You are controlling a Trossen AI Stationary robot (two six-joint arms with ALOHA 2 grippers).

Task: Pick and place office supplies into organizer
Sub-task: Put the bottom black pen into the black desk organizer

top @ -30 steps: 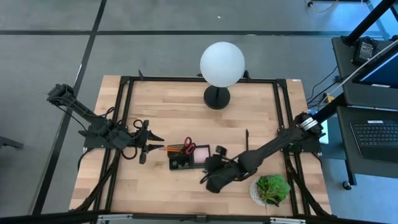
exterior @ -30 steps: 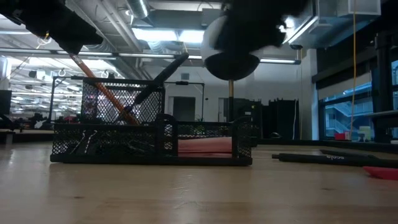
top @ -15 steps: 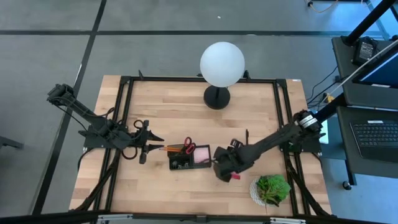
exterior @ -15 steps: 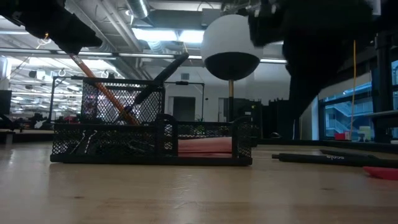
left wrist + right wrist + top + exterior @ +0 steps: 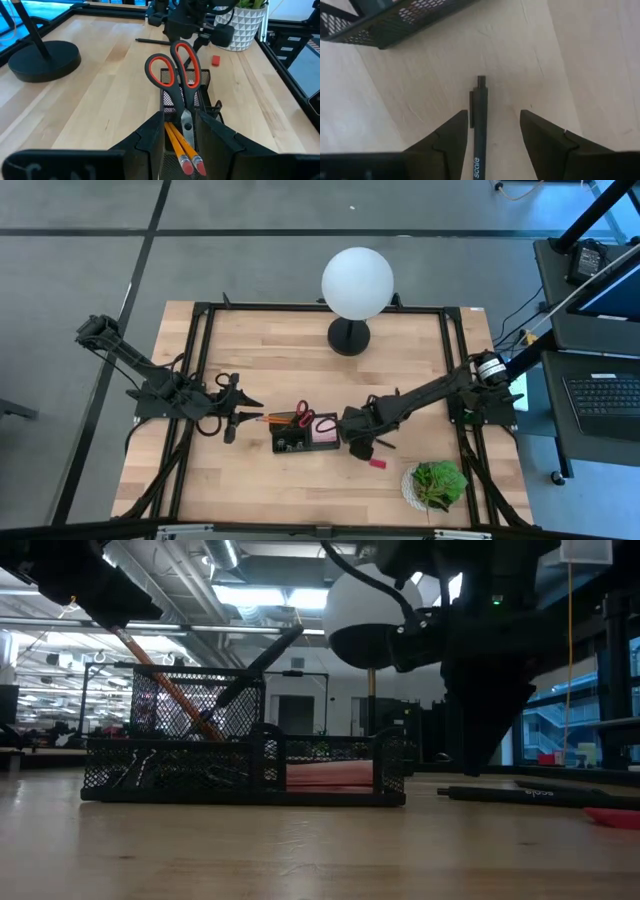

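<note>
The black mesh organizer (image 5: 305, 433) stands mid-table. It holds red-handled scissors (image 5: 172, 67), two orange pencils (image 5: 176, 142) that lean out of its cup toward the left, and a pink sticky-note pad (image 5: 325, 435). My left gripper (image 5: 180, 115) waits open at the cup, its fingers either side of the pencils' eraser ends. Right of the organizer, my right gripper (image 5: 493, 117) points down, open. Its fingers stand either side of a black pen (image 5: 480, 120) lying on the wood. A small red eraser (image 5: 377, 464) lies toward the near edge. My left gripper has the pencils' eraser ends (image 5: 190, 166) between its fingers; whether a finger touches them I cannot tell. The pencils slant down into the cup.
A white globe lamp on a round black base (image 5: 350, 335) stands at the far middle. A green plant in a white pot (image 5: 437, 485) sits near the right front corner. Black frame rails (image 5: 195, 380) run along the table's sides. Bare wood lies near the front edge.
My right gripper has swung from near the organizer's front right corner toward the table's far edge and come down just right of the organizer. It has tipped from a slant to pointing straight down. The red eraser, hidden under the arm a second ago, now shows.
</note>
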